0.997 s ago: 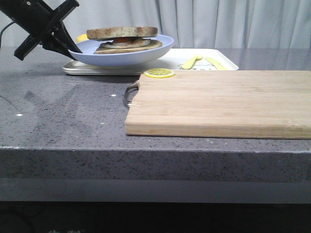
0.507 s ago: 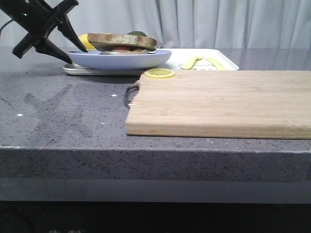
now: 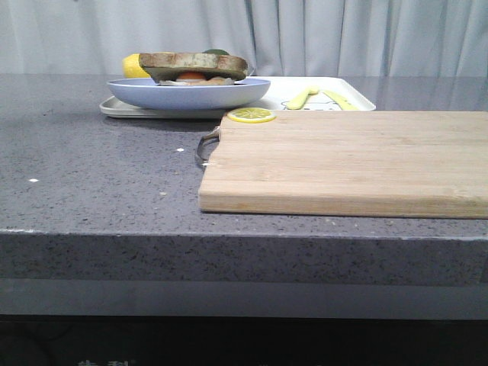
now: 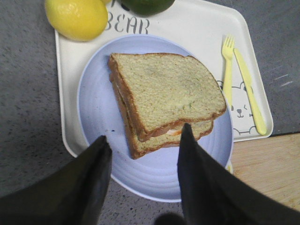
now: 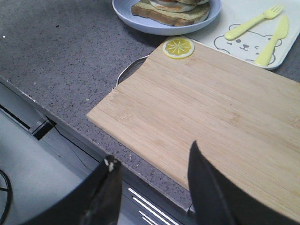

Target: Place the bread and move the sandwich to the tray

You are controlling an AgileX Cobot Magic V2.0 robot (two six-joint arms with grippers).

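While the sandwich (image 4: pixel 164 101) sits on one round light-blue plate (image 4: pixel 96 122), that plate rests on the single white tray (image 4: pixel 187 23), toward the end away from the yellow fork and knife. Two toast slices are stacked, the plain bread (image 4: pixel 171 86) on top, with a sliver of egg and orange showing between them. One whole lemon (image 4: pixel 76 18) lies on the tray's corner beside a dark green fruit (image 4: pixel 146 4). One lemon slice (image 3: pixel 251 115) lies on the corner of the one wooden cutting board (image 3: pixel 351 160). The left gripper (image 4: pixel 143 180) hangs above the plate's rim, jaws apart and empty. The right gripper (image 5: pixel 152 192) hangs over the board's near edge, jaws likewise apart, holding nothing.
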